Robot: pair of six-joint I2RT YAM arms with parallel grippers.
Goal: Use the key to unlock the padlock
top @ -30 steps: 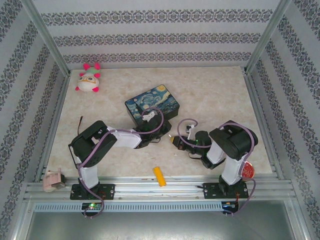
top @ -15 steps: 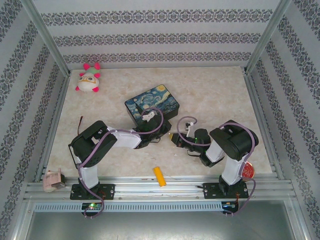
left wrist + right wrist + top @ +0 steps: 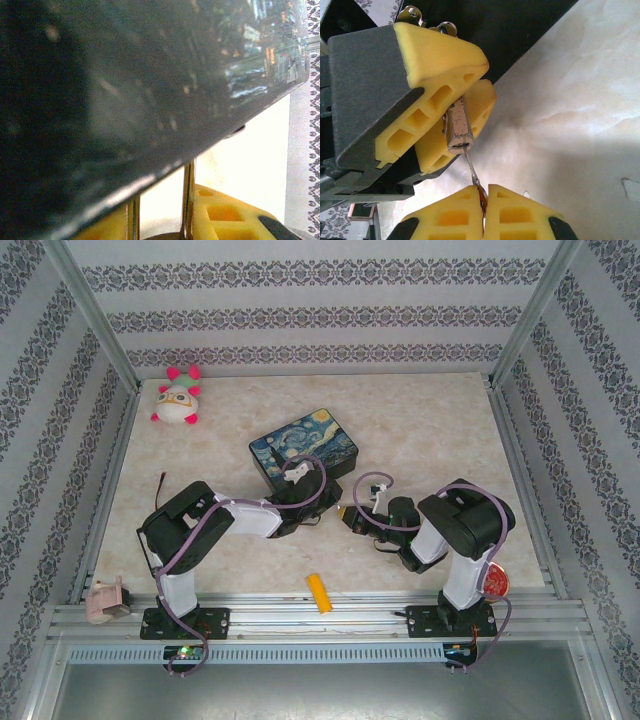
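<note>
Right wrist view has the right claw (image 3: 482,197) pinched shut on the key (image 3: 472,172). The thin blade runs from between its pads straight ahead to the keyhole end of the padlock (image 3: 457,125). The padlock sits just ahead of that claw, clamped between the yellow pads of the left claw (image 3: 482,82), keyhole turned toward the key. The blade tip meets the keyhole, but I cannot tell how deep it sits. From the left wrist, the shackle (image 3: 187,200) rises ahead of the left claw's pads toward the dark box (image 3: 125,90); whether it has sprung is hidden. I judge that grasping and lining up are done and insertion is at most begun. Pushing the key home, turning it and freeing the shackle remain. No brand, label or writing can be read on the padlock, key or box.
</note>
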